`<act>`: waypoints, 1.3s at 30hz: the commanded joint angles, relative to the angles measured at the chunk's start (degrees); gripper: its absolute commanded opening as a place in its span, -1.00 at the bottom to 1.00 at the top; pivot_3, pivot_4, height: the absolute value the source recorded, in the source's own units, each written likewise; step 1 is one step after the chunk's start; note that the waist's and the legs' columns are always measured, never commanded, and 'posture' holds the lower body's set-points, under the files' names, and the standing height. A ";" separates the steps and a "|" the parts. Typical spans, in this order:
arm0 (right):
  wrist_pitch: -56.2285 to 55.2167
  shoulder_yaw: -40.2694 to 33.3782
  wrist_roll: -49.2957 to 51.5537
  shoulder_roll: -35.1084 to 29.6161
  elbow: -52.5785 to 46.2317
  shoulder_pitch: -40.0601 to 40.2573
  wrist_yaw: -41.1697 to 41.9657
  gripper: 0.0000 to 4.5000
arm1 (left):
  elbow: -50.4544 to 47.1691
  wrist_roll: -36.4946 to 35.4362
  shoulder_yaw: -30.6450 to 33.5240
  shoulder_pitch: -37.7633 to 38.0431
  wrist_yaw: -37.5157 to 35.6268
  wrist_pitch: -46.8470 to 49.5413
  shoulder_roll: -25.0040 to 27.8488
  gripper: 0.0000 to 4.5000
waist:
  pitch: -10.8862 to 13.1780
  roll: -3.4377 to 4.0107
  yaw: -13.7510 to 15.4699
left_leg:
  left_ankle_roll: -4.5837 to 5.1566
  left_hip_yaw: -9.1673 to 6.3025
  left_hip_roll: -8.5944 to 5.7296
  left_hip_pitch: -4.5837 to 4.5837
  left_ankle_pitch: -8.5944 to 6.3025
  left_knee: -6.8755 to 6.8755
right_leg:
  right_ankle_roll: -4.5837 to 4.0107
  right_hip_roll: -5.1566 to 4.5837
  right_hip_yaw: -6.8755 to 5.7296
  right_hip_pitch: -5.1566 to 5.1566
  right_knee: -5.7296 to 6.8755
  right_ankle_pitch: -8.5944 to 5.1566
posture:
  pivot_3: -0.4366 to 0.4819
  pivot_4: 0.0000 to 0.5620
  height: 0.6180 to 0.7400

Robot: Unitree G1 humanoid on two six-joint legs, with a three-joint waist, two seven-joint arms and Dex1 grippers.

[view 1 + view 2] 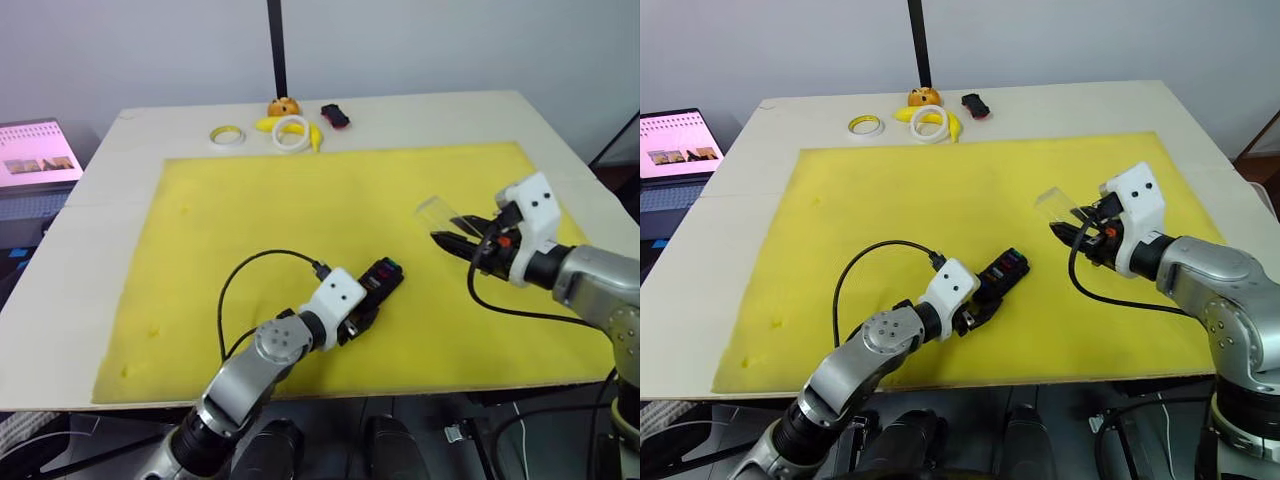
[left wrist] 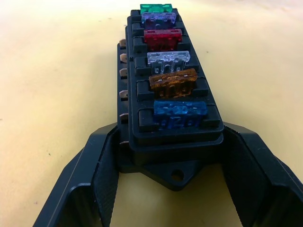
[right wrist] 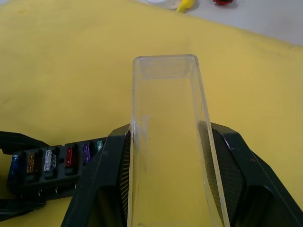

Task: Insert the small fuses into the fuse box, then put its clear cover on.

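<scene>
The black fuse box [image 2: 173,94] lies on the yellow mat [image 1: 300,210] near its front middle. Several small fuses [image 2: 179,112] sit in its slots in a row: blue, orange, grey, red, purple, green. My left gripper [image 2: 170,165] is closing on the near end of the fuse box [image 1: 375,285]. The clear cover [image 3: 168,142] is a colourless open-topped lid held lengthwise between my right gripper's fingers [image 3: 111,170]. That right gripper [image 1: 455,243] hovers over the mat's right part, to the right of the box, with the clear cover [image 1: 437,210] sticking out toward the mat's middle.
At the table's far edge lie two white tape rings [image 1: 291,132], a yellow and orange toy [image 1: 283,107] and a small black-and-red object [image 1: 335,116]. A laptop [image 1: 35,155] stands off the table's left side. A black pole [image 1: 276,45] rises behind the table.
</scene>
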 commanded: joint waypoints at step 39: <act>-30.93 27.65 -13.37 -11.59 1.93 0.21 28.55 -0.23 | 39.38 0.86 1.22 -21.27 -51.87 -39.93 9.66 0.13 | 0.01 -0.03 -0.04 | 0.01 -0.16 -0.01 0.01 -0.01 0.06 | 0.01 -0.02 -0.21 0.11 -0.07 0.00 | -0.05 -0.47 1.00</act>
